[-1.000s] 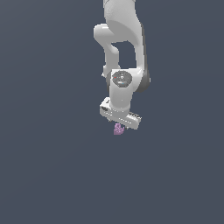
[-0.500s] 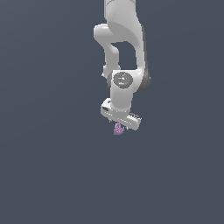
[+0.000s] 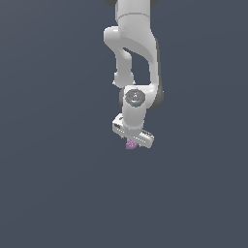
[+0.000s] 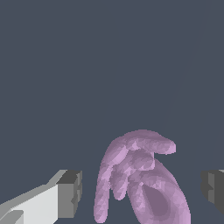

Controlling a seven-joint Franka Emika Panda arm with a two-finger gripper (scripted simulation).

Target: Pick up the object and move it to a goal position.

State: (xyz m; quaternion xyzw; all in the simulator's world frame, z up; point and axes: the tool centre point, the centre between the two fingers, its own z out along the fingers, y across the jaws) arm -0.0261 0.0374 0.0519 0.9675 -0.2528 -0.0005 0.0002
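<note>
Gripper (image 4: 141, 188) stood released, fingers (image 4: 70, 192) well apart either side of the object (image 4: 140, 179), which lay directly beneath it. Risk: uneven closure on lumpy shape could squirt it sideways.

The exterior view stands well back and looks down on the white arm (image 3: 136, 63) from above, so that the arm fills only the upper middle of a plain dark grey ground (image 3: 48, 184). The wrist view sits on the arm's end and faces out along the fingers (image 4: 70, 192), very near, with the pink-purple object (image 4: 140, 179) filling much of the frame between them. Both views share that object (image 3: 131, 144) and the grey ground (image 4: 87, 65) behind it.
</note>
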